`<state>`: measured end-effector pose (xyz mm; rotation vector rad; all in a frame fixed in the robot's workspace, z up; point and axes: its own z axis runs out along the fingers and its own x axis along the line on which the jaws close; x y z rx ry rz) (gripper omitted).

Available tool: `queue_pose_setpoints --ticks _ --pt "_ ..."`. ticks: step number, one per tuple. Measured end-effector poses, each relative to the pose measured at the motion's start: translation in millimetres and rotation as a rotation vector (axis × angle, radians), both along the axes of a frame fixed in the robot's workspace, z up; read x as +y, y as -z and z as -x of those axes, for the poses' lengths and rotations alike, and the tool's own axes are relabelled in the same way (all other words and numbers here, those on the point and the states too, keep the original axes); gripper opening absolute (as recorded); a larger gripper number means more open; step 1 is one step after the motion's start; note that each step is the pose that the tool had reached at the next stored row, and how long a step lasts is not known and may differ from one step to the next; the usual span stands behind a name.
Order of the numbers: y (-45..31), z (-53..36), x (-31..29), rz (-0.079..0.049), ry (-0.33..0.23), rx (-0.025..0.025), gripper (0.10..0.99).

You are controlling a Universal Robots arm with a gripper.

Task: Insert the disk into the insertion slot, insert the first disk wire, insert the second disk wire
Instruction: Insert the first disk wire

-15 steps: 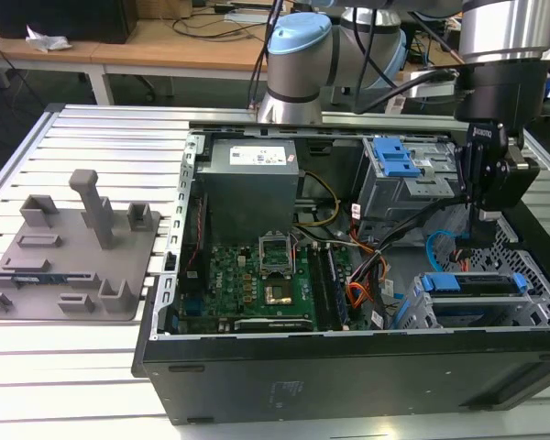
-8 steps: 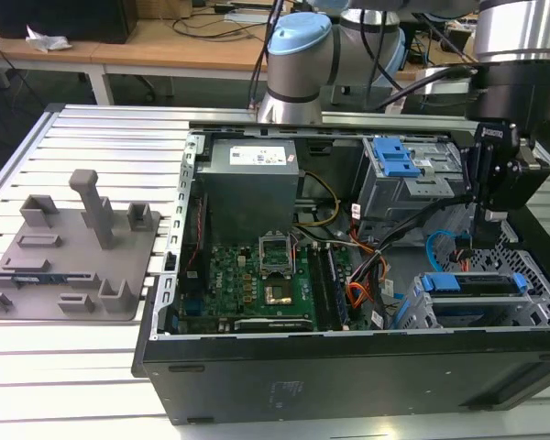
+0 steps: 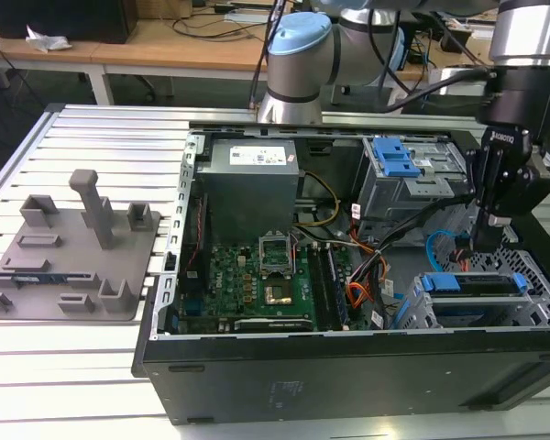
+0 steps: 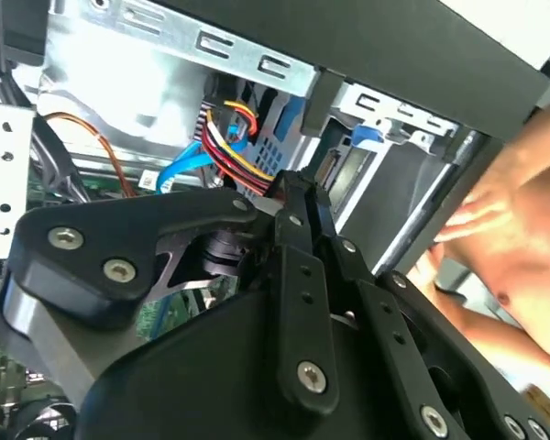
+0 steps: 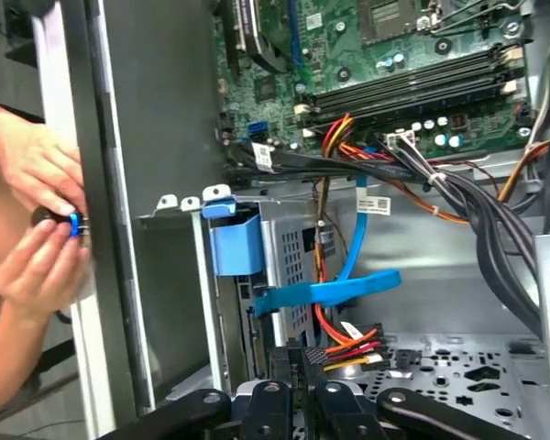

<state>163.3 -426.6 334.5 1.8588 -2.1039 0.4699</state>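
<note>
One risk: gripper (image 5: 298, 359), clamped on first disk wire (image 5: 353, 341) at its plug, meets disk (image 3: 472, 284) skewed & plug jams or slips.

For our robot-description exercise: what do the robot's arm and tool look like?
The arm has silver-grey tube sections and joints with light blue caps; black cables run along it. The tool is black, built of jointed bars fastened with silver screws, with a small white marking above it.
</note>
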Motion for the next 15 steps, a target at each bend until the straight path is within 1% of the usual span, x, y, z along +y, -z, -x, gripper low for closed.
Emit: queue_pose_setpoints --ticks 2,3,4,5,6,7,8,9,10,12,13,14,15 --pt "-0.1 0.0 -2.5 -0.024 0.000 -0.0022 0.165" --pt "-1.2 0.0 -5.4 -0.046 0.000 -0.0027 0.165" --pt "-2.6 0.0 -8.4 -0.076 0.000 -0.0027 0.165" --pt "-3.0 0.0 -10.0 -0.091 0.000 -0.0031 0.165" --pt "-3.4 0.0 -11.3 -0.100 0.000 -0.0035 0.165" --pt "-4.2 0.0 -13.4 -0.114 0.000 -0.0039 0.165" --pt "-4.8 0.0 -15.0 -0.124 0.000 -0.0043 0.165" --pt "-5.6 0.0 -16.5 -0.131 0.000 -0.0044 0.165" --pt "-8.0 0.0 -18.7 -0.138 0.000 -0.0045 0.165" --pt "-12.9 0.0 -23.0 -0.147 0.000 -0.0045 0.165" --pt "-14.2 0.0 -24.7 -0.152 0.000 -0.0044 0.165" --pt "-17.0 0.0 -28.5 -0.167 0.000 -0.0045 0.165" --pt "-18.4 0.0 -31.6 -0.177 0.000 -0.0044 0.165"
